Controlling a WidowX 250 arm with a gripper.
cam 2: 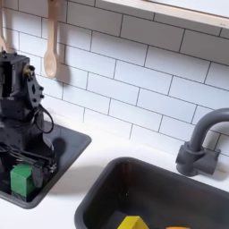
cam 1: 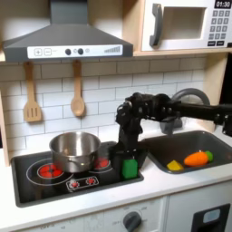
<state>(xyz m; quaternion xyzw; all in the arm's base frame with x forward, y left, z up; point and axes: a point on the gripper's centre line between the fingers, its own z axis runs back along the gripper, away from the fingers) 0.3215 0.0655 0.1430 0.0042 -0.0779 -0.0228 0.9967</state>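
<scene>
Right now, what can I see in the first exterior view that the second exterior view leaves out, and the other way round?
The first exterior view adds the steel pot on the stove, the microwave, the range hood and a carrot in the sink. The second exterior view adds a close look at the faucet. Both exterior views share the gripper over the green block, a wooden spoon and a yellow piece.

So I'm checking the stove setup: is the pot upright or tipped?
Upright. In the first exterior view the pot stands on the stove, its open rim facing up and level.
</scene>
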